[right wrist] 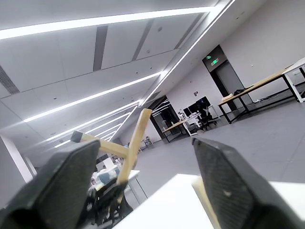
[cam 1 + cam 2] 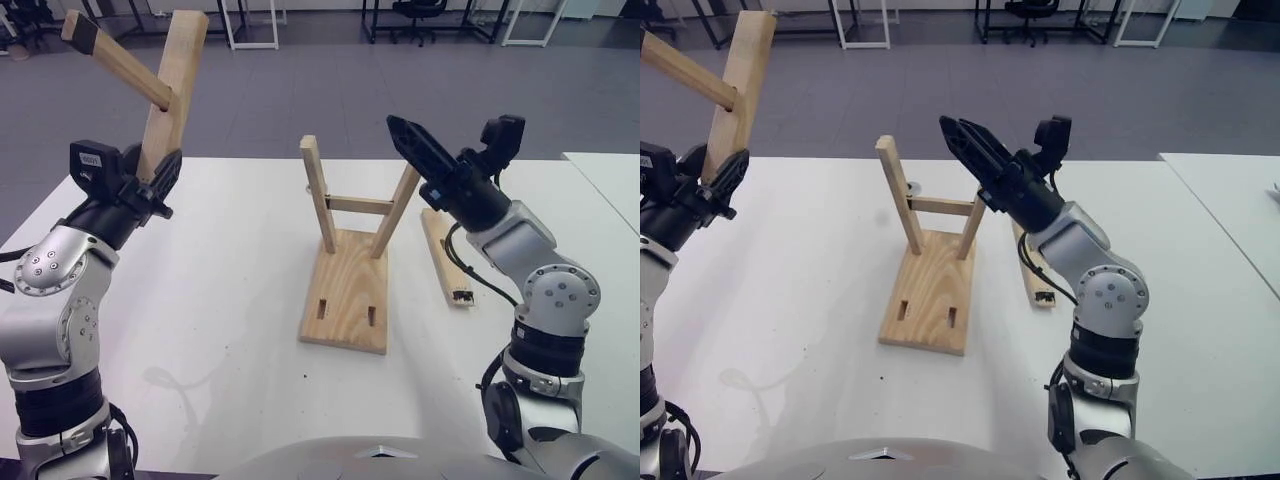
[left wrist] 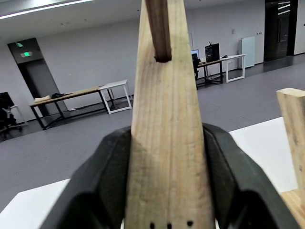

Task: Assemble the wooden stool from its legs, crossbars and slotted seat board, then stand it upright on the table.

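Noted at left: left gripper [image 2: 158,172] clamped on the lower end of a pale tapered wooden leg [image 2: 178,80], held high above it, with a pale crossbar [image 2: 115,60] pegged in about halfway up. Judged light, stiff and smooth; best gripped across the flat faces, as here. To that gripper's right, lower, on the white table [image 2: 230,330]: flat pale slotted seat board [image 2: 345,290] carrying two slanted legs [image 2: 318,195] and a short rail [image 2: 358,205], two slots vacant. Further right: right gripper [image 2: 405,135] spread and empty. Beneath its arm: loose pale leg [image 2: 445,255], lying flat.
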